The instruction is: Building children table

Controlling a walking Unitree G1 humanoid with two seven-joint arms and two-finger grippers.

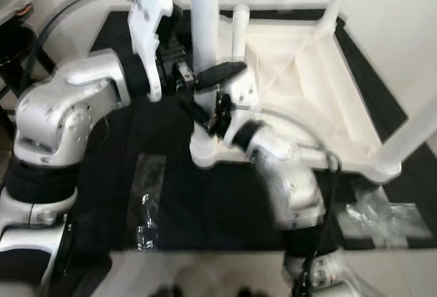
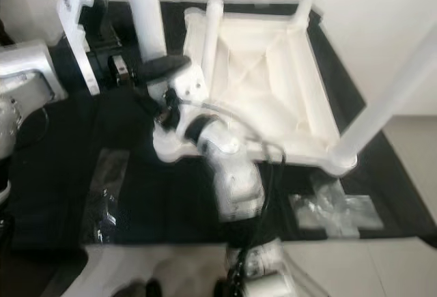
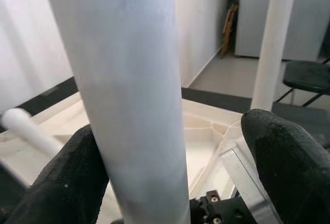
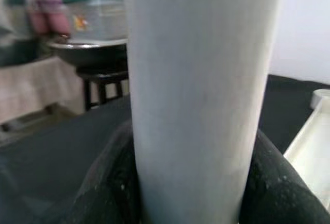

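A white children's table point(image 1: 355, 116) lies upside down on a black mat point(image 1: 225, 208). Its near-left leg point(image 1: 205, 10) stands upright at the corner. My right gripper point(image 1: 208, 95) is shut on this leg low down; in the right wrist view the leg point(image 4: 198, 90) is pressed between both fingers point(image 4: 108, 188). My left gripper point(image 1: 186, 75) reaches the same leg from the left, slightly higher. In the left wrist view the leg point(image 3: 129, 90) touches one finger point(image 3: 67, 183), while the other finger point(image 3: 289, 167) stands apart from it, so this gripper is open.
Three more white legs rise from the frame: one behind point(image 1: 239, 31), one far right point(image 1: 334, 3), one near right point(image 1: 410, 133). Clear plastic bags lie on the mat at front left point(image 1: 147, 201) and front right point(image 1: 375, 218). A black stool point(image 1: 13, 44) stands at the left.
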